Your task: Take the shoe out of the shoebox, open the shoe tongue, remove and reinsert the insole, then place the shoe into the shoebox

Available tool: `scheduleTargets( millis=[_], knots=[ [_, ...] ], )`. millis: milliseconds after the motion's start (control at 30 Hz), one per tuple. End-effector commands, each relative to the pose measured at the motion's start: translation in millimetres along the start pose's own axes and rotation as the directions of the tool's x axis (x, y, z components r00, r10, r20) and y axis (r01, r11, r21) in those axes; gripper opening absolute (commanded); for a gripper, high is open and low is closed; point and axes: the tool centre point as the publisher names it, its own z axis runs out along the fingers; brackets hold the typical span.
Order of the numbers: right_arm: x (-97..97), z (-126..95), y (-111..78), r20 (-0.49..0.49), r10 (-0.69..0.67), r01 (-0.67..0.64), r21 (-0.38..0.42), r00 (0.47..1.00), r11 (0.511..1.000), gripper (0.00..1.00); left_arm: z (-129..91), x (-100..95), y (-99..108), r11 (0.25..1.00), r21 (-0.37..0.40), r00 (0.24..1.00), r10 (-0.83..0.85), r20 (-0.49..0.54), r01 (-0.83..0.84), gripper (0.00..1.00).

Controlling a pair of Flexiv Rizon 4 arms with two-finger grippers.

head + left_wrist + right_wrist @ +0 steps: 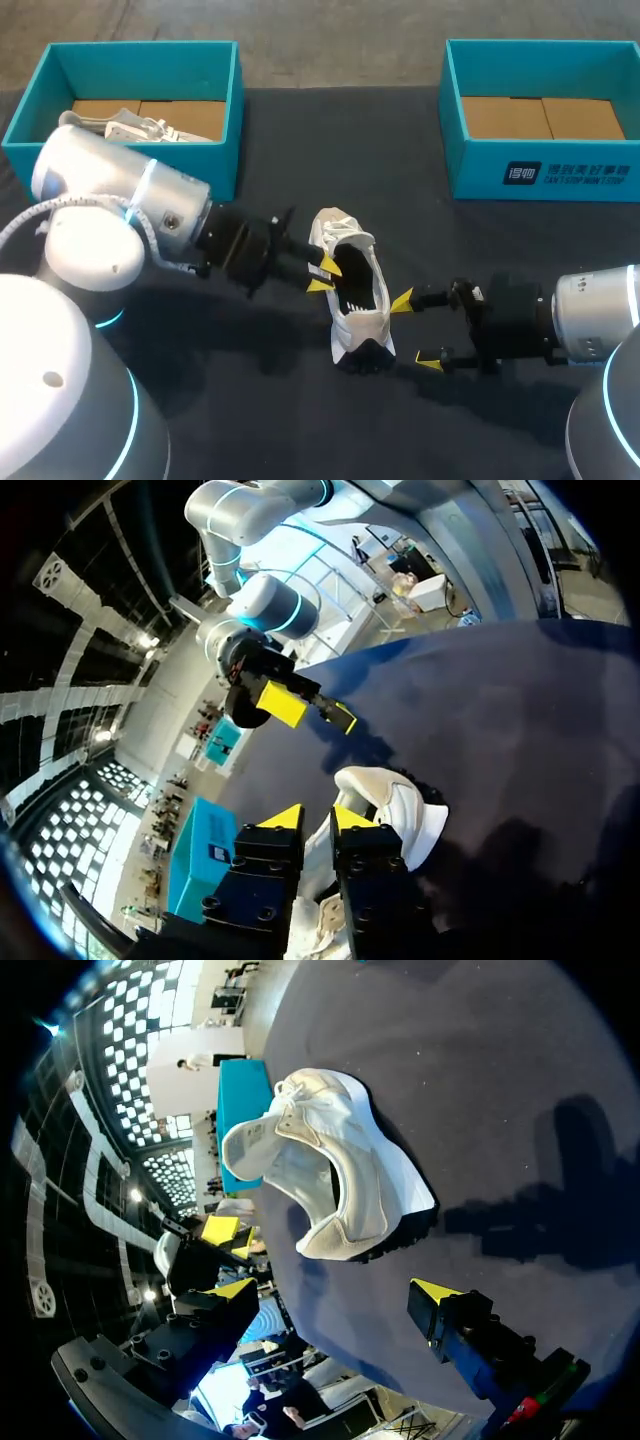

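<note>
Two tools attend one white shoe (pixel 355 300) lying mid-bench (pixel 300 150), well clear of the far boxes. From above, the left tool (pixel 321 273) is closing above the shoe's left wall, apparently to steady it. The right tool (pixel 416 331) is released, with one tip at the right side. Left wrist: white upper shows beyond narrow-set fingers. Right wrist: fingers spread wide before the shoe's opening, likely ready for tongue or insole.

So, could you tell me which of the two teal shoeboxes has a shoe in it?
The shoebox on the robot's left: a white shoe lies inside, while the right-hand shoebox shows only its cardboard floor.
</note>
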Motion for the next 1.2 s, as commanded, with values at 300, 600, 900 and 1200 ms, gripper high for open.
scheduleTargets(
  millis=[300,600,900,1200],
  knots=[
    [4.6,-13,-2.7,0.040,-0.029,0.030,-0.015,0.999,0.999,1.00,13,-9.0,-3,0.997,-0.054,0.973,0.045,-0.227,-0.058,0.00],
    [3.8,-50,-2.0,0.085,-0.086,0.088,-0.012,0.993,0.996,1.00,25,-6.6,-3,0.989,-0.098,0.926,0.067,-0.371,-0.111,0.00],
    [-1.9,-86,2.2,0.141,-0.113,0.117,-0.022,0.984,0.993,1.00,34,-1.6,-2,0.975,-0.127,0.860,0.095,-0.501,-0.182,0.00],
    [-8.6,-125,4.8,0.166,-0.130,0.140,-0.053,0.978,0.989,1.00,39,-4.2,1,0.946,-0.157,0.772,0.127,-0.623,-0.283,0.00]
  ],
)
